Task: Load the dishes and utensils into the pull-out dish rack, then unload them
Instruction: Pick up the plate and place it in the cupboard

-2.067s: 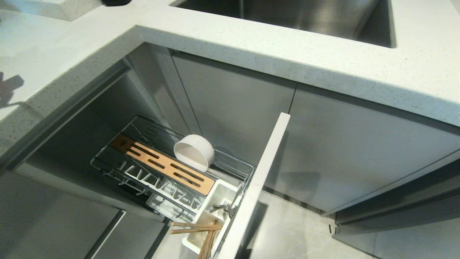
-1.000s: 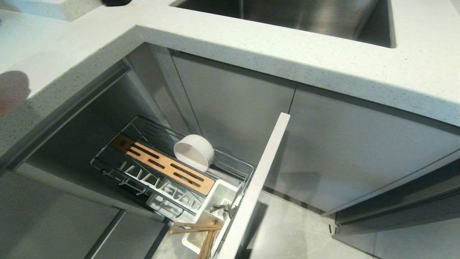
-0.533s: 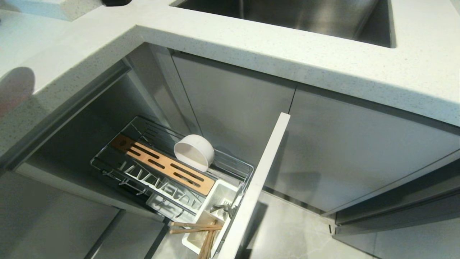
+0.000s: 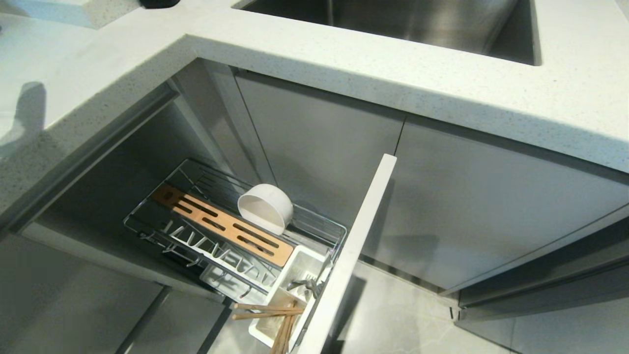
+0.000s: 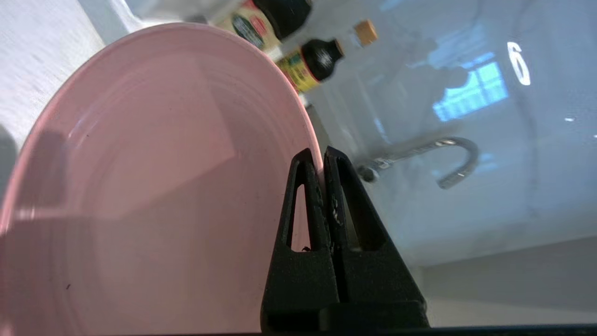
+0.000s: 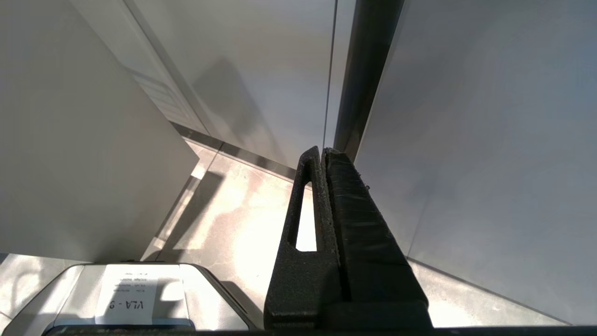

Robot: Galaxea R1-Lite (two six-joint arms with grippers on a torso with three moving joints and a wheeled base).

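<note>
Left wrist view shows the pink plate pinched by its rim between the black fingers of the left gripper, the jaws squeezed tight on the thin edge, with the plate's shallow inside facing the camera. Behind it stand dark-capped sauce bottles and a curved chrome faucet, all blurred. Neither the plate nor that arm appears in the head view.

Down in the open cabinet the pull-out dish rack is drawn out, its pale front panel edge-on to the camera. A small white bowl sits tipped on its side at the far side of the rack, just beside the slotted wooden strip; the row of white prongs runs along the near side of the strip. The white utensil caddy sits at the front end against the panel, with the wooden chopsticks lying partly across its rim and partly down into it, and the metal spoon resting inside.

Above, the speckled white countertop wraps around a steel sink.

The right gripper hangs low with its fingers pressed together, holding nothing, near grey cabinet doors and the pale floor.
</note>
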